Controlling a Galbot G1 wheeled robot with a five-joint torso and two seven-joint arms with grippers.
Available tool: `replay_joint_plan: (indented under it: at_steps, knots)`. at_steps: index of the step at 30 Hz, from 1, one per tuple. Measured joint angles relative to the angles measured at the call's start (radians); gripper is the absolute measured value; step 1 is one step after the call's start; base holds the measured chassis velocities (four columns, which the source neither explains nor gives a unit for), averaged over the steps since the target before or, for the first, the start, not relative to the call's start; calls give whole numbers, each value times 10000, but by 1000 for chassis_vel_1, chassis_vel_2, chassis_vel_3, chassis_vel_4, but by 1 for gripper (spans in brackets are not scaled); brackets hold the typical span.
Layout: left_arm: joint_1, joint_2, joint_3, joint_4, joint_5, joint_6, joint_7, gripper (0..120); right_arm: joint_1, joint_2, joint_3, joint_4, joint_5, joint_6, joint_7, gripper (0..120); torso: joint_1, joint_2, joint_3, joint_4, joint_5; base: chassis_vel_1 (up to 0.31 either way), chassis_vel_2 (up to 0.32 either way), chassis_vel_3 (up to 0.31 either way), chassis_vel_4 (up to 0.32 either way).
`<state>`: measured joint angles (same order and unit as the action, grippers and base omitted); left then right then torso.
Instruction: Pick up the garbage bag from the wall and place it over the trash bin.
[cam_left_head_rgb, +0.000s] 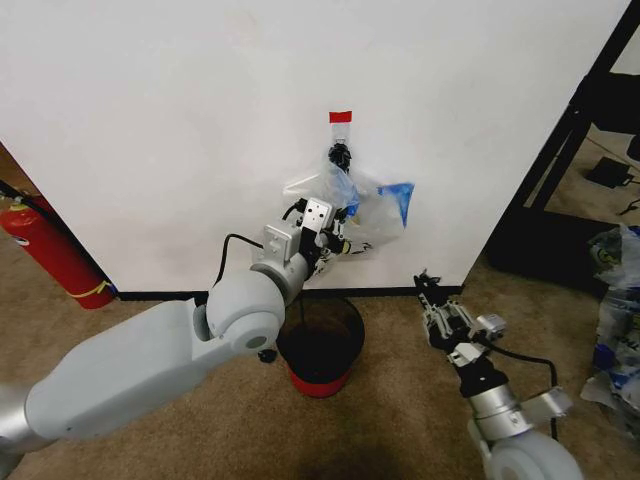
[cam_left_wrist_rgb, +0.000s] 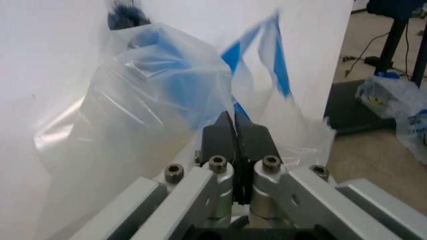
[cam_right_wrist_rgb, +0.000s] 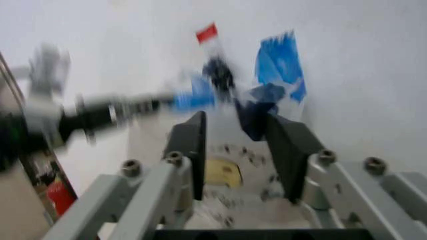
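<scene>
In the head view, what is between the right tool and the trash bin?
Only bare brown carpet lies between the right tool and the trash bin, in the head view.

We see brown carpet floor (cam_left_head_rgb: 400, 420) across the lower frame. On it at lower centre stands the trash bin (cam_left_head_rgb: 321, 355), against the wall's black baseboard (cam_left_head_rgb: 160, 296). A red fire extinguisher (cam_left_head_rgb: 50, 250) lies at left.

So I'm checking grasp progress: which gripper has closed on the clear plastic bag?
The left gripper, shut on the clear blue-patched garbage bag at the wall; the right gripper is open, away from it.
</scene>
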<state>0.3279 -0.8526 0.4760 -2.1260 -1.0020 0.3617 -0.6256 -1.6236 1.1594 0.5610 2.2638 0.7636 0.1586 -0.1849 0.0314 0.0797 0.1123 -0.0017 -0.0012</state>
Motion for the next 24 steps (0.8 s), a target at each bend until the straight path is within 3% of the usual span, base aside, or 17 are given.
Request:
replay_joint_plan:
  at_steps: [7,8,12,17,24]
  knots:
    - [590,-170,159,190,423,-53,110,0,1710,-1430,313,-607,1827,-620,1541,66,1,0,1,4,5,0,0,0,0]
    - [590,-170,159,190,423,-53,110,0,1710,-1430,313,-607,1827,-620,1541,66,1,0,1,4,5,0,0,0,0]
    - [557,-318,279,324,501,-49,115,0,3301,-2336,-512,-1668,1894,-1021,2441,82,3,-1,3,4,1,0,0,0,0]
    - [419,-344,324,410,482,-33,115,0,4860,-2724,-1820,-2425,1492,-1477,2766,98,3,-1,3,4,1,0,0,0,0]
    - [340,-326,356,425,393,1,115,0,6411,-3224,-3562,-3622,-878,-1725,2515,100,3,-1,2,0,3,0,0,0,0]
